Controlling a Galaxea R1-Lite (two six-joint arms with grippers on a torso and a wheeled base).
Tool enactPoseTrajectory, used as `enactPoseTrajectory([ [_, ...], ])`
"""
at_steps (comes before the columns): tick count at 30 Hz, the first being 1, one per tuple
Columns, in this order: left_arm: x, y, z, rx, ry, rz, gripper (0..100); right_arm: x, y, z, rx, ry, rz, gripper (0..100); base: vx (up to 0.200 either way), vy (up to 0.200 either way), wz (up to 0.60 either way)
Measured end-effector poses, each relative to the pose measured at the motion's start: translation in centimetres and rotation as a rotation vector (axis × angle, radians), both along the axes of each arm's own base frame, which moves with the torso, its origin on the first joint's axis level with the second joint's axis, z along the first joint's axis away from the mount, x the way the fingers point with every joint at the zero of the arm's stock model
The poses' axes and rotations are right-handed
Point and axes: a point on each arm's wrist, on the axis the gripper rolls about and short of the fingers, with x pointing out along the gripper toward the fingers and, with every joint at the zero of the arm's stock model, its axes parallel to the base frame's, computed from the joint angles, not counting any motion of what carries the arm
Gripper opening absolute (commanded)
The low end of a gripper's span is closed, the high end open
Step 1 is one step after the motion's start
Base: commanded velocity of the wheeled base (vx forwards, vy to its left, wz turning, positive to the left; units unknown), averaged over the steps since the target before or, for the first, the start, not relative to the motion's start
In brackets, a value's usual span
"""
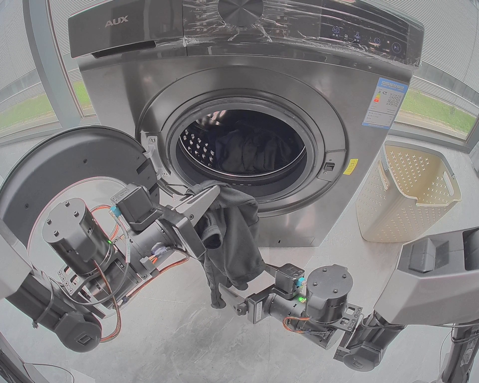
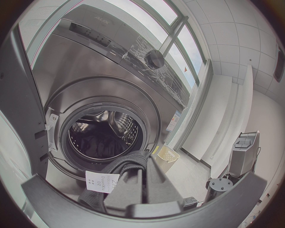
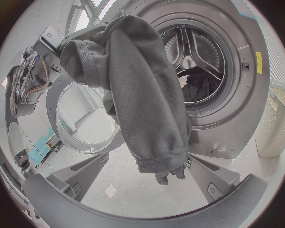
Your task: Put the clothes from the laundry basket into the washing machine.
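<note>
Drum mouth (image 1: 312, 144) open and roomy above dark clothes (image 1: 249, 149); door (image 1: 65, 169) aside at left.

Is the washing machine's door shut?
No, the door is swung wide open to the side, and dark clothes show inside the drum.

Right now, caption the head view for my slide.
Left gripper holds a dark grey mesh garment before the open silver washing machine; open right gripper below its hem, cream perforated laundry basket beside.

Soft daylight enters through the windows (image 1: 30, 102); glare streaks the washing machine's (image 1: 309, 90) plastic-wrapped panel (image 1: 299, 22); its drum (image 1: 239, 144) stays dim; edges curve fisheye-like.
</note>
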Motion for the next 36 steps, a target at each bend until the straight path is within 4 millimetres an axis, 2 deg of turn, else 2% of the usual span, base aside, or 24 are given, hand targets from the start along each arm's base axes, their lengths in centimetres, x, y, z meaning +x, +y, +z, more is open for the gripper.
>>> enactPoseTrajectory([
  [6,0.0,0.0,-0.1,0.004,0.003,0.000,0,0.8,-2.3,0.6,-0.003,-0.002,-0.061,100,0.000,0.000,0.00],
  [11,0.0,0.0,-0.2,0.008,0.006,-0.001,0,2.2,-4.3,2.0,0.009,-0.029,-0.123,100,0.000,0.000,0.00],
  [18,-0.1,0.0,-0.3,0.010,0.007,-0.001,0,3.5,-5.6,3.4,0.040,-0.069,-0.175,100,0.000,0.000,0.00],
  [23,-0.1,0.0,-0.3,0.010,0.007,-0.001,0,4.6,-5.8,4.2,0.061,-0.094,-0.196,100,0.000,0.000,0.00],
  [28,-0.1,0.0,-0.2,0.009,0.006,-0.003,0,5.1,-5.3,3.9,0.059,-0.093,-0.196,100,0.000,0.000,0.00],
  [36,0.0,0.0,-0.1,0.004,0.002,0.001,0,3.7,-3.1,2.7,0.041,-0.070,-0.130,100,0.000,0.000,0.00],
])
